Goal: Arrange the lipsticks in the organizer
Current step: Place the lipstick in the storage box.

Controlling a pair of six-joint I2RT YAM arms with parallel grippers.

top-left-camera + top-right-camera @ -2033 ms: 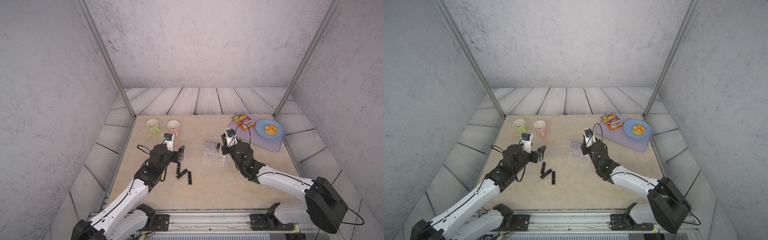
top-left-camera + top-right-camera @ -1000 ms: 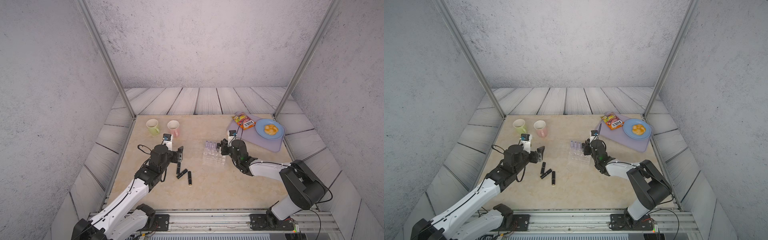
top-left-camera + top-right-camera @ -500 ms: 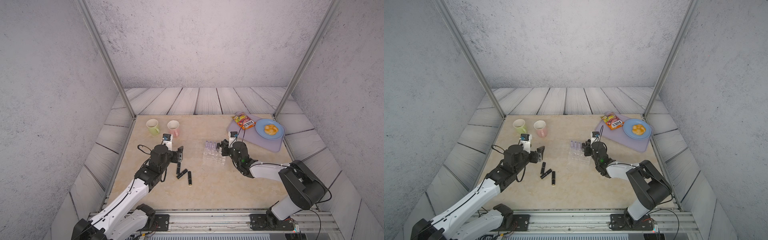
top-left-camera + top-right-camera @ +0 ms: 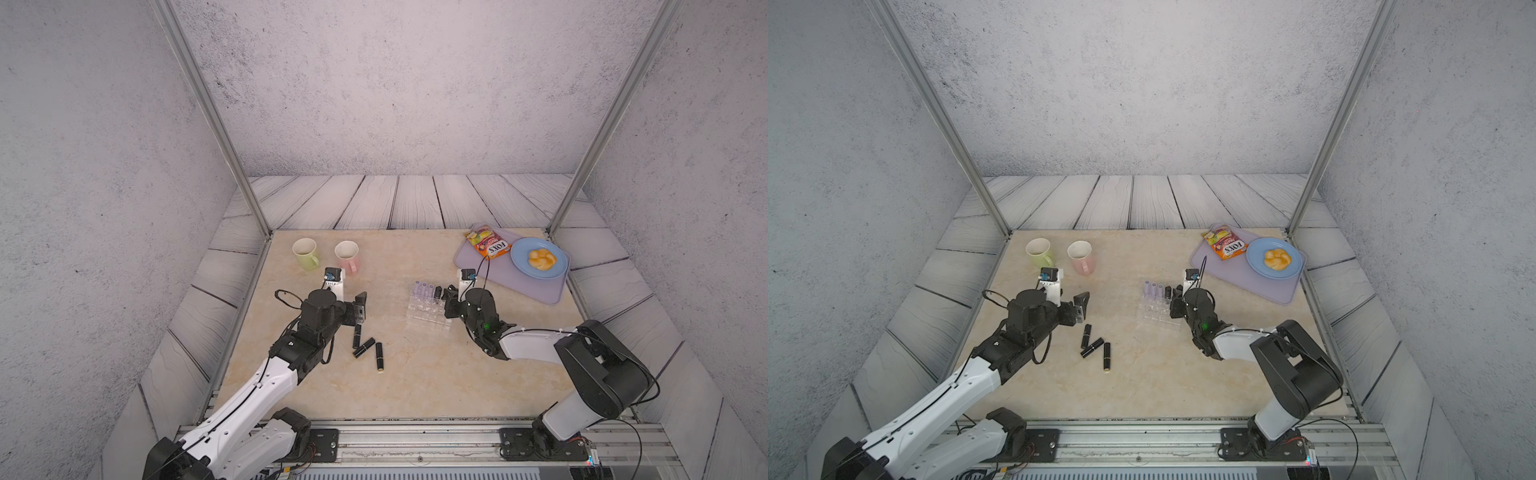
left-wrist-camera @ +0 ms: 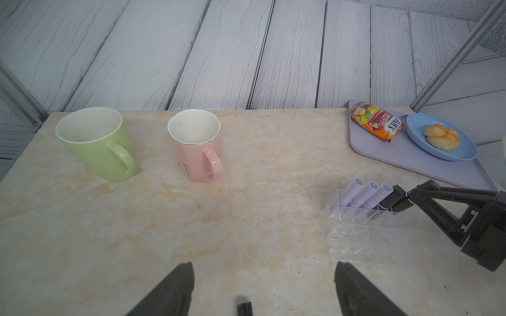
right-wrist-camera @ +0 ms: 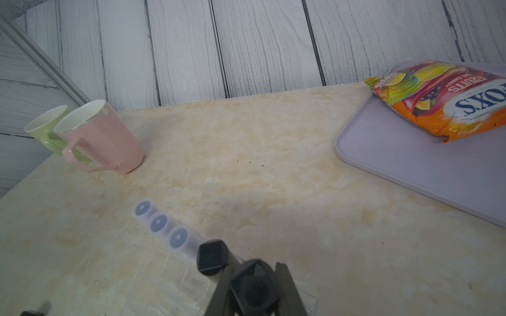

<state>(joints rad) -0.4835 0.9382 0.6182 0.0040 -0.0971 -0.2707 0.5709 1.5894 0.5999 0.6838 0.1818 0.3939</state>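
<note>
Mugs stand at the far left of the marble table (image 4: 415, 382): a green mug (image 4: 304, 253) and, just beside it, a pink mug (image 4: 347, 255), both upright. Nearer the front rail, the left gripper (image 4: 360, 308) hovers low over the tabletop with its jaws spread wide and nothing clamped between them. Three loose black lipsticks (image 4: 365, 347) lie flat on the table close beside that gripper, bunched together. In the left wrist view, the end of one shows under the gap between the spread fingers (image 5: 175, 287). Further right sits the clear organizer (image 4: 426, 316). Its back row holds three lilac lipsticks (image 4: 424, 289) upright in neighbouring cells, with a standing black lipstick (image 6: 212, 257) in the next cell along. The right gripper (image 4: 447, 294) is at the organizer's back right corner. It is clamped tight on a held black lipstick (image 6: 254, 291), which is upright and just beside the standing one. Whether the held tube's base is seated in a cell cannot be told. At the far right lies a lilac tray (image 4: 540, 291), which carries a candy bag (image 4: 487, 242) and a blue plate (image 4: 519, 262) with a bun (image 4: 542, 258) on it.
</note>
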